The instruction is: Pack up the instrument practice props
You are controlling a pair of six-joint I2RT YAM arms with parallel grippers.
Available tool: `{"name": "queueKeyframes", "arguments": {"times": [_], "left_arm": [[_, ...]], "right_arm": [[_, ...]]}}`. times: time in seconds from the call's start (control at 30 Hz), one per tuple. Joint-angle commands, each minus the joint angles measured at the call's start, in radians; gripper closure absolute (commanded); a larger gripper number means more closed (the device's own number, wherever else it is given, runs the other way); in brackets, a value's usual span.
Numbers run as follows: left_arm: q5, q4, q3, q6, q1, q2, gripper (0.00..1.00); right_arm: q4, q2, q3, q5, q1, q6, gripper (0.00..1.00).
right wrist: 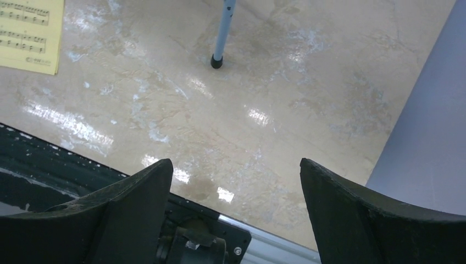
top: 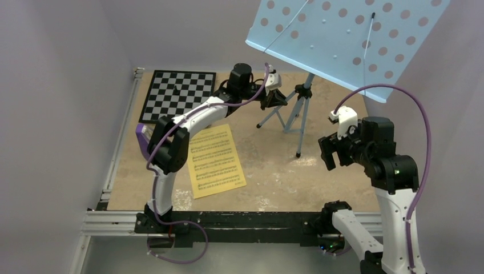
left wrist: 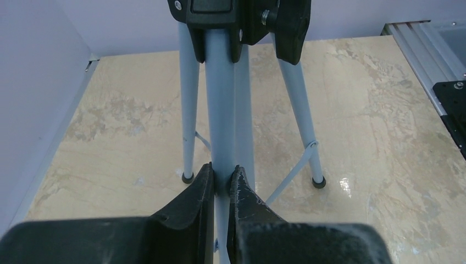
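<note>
The light blue tripod music stand point(top: 299, 108) stands at the back middle, its hole-dotted tray point(top: 348, 40) high above. My left gripper point(top: 276, 98) is shut on one of the stand's legs, just below the black leg hub point(left wrist: 242, 22). The yellow sheet of printed music point(top: 216, 161) lies flat on the table under my left arm; its corner shows in the right wrist view point(right wrist: 30, 33). The purple metronome point(top: 142, 135) is mostly hidden behind my left arm's elbow. My right gripper point(top: 329, 154) is open and empty above the table, right of a stand leg point(right wrist: 222, 33).
A black-and-white checkerboard point(top: 178, 94) lies at the back left. Grey walls close in the left, back and right. A metal rail point(top: 228, 220) runs along the near edge, with a second rail along the left side.
</note>
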Motion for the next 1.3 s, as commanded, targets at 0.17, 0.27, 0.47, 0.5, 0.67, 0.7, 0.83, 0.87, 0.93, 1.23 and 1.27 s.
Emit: {"name": "queueKeyframes", "arguments": {"times": [0.17,0.27,0.47,0.5,0.67,0.7,0.83,0.87,0.93,1.23,1.27], "left_arm": [[-0.071,-0.231,0.150,0.230,0.063,0.092,1.00],[-0.084,-0.252,0.193,0.250,0.076,0.113,1.00],[-0.097,-0.308,0.288,0.258,0.095,0.173,1.00],[-0.097,-0.324,0.301,0.254,0.096,0.182,1.00],[-0.112,-0.282,0.248,0.260,0.100,0.177,1.00],[-0.114,-0.280,0.246,0.260,0.100,0.181,1.00],[-0.122,-0.279,0.249,0.267,0.103,0.194,1.00],[-0.122,-0.279,0.249,0.271,0.103,0.196,1.00],[-0.123,-0.280,0.248,0.277,0.104,0.199,1.00],[-0.124,-0.268,0.224,0.280,0.109,0.207,1.00],[-0.124,-0.259,0.220,0.277,0.109,0.205,1.00]], "right_arm": [[0.002,-0.128,-0.093,-0.219,-0.002,-0.148,0.08],[-0.019,-0.146,-0.104,-0.249,-0.002,-0.174,0.08],[-0.010,-0.160,-0.102,-0.284,-0.003,-0.159,0.08],[-0.002,-0.159,-0.099,-0.285,-0.003,-0.148,0.08],[0.011,-0.132,-0.062,-0.287,-0.003,-0.117,0.08],[0.011,-0.127,-0.054,-0.288,-0.002,-0.112,0.08],[0.010,-0.108,-0.031,-0.290,-0.002,-0.103,0.08],[0.011,-0.103,-0.026,-0.291,-0.002,-0.101,0.08],[0.017,-0.095,-0.017,-0.293,-0.002,-0.097,0.08],[0.030,-0.052,0.023,-0.299,-0.002,-0.079,0.08],[0.031,-0.048,0.025,-0.300,-0.002,-0.078,0.08]]}}
